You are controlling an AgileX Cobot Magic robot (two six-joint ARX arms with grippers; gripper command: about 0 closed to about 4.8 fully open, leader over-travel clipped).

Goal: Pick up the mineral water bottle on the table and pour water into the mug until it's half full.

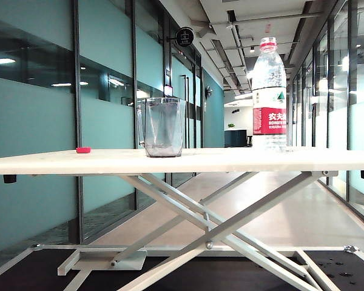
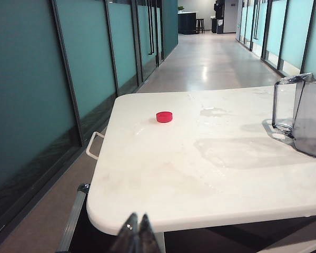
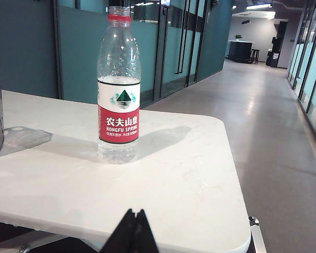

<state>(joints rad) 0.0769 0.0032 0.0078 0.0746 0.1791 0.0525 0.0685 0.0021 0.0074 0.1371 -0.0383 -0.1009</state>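
The mineral water bottle (image 1: 269,97) stands upright and uncapped on the right part of the table (image 1: 230,160); the right wrist view shows the bottle (image 3: 118,89) with its red and white label. The clear mug (image 1: 162,127) stands near the table's middle, and the mug (image 2: 305,118) shows at the edge of the left wrist view. My left gripper (image 2: 138,219) is shut and empty, short of the table's near edge. My right gripper (image 3: 134,213) is shut and empty too, before the near edge, well short of the bottle. Neither gripper shows in the exterior view.
A red bottle cap (image 1: 83,150) lies on the table's left part, and the cap (image 2: 164,117) shows in the left wrist view. Wet patches (image 2: 237,153) spread on the tabletop near the mug. Glass walls line a corridor behind.
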